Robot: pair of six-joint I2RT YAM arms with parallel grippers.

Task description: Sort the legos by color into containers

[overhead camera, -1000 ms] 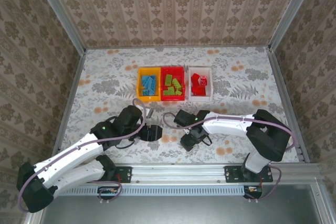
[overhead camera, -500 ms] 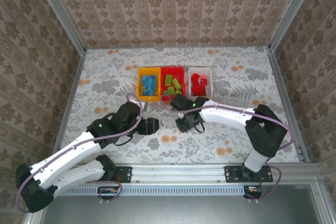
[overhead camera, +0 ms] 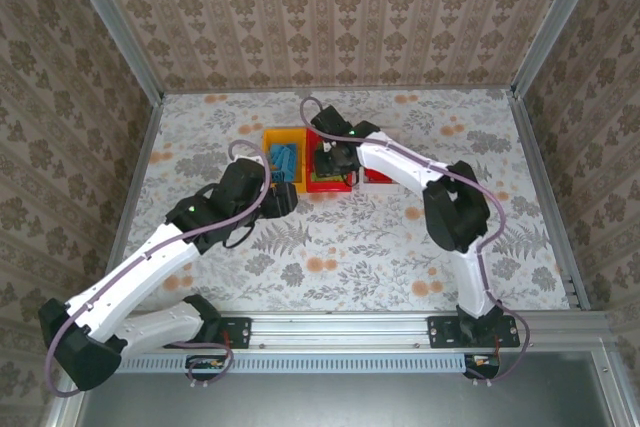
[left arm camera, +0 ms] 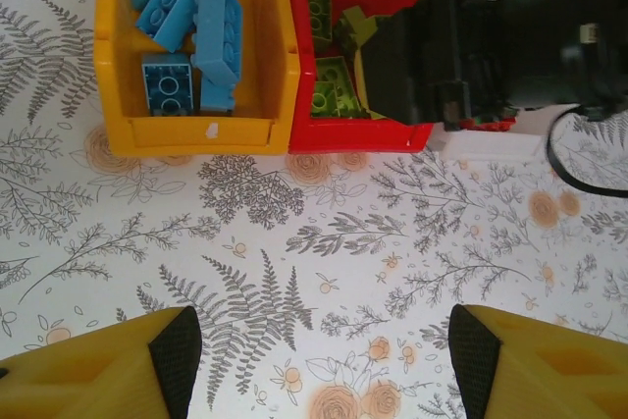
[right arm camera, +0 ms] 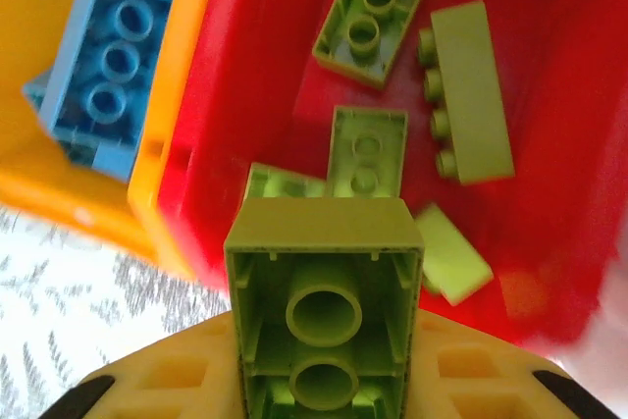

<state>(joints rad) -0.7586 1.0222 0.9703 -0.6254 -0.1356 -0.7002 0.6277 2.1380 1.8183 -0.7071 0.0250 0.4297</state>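
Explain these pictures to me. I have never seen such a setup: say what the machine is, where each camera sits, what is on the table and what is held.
These are two robot arms bolted to the near edge of a table with a flowered cover. One picture looks down from above and behind them; the other two come from a camera on each wrist. Three bins stand side by side: a yellow bin with blue bricks, a red bin with green bricks, and a white bin partly hidden by the right arm. The left tool is open and empty, over the table in front of the bins. The right tool pinches a green brick above the red bin.
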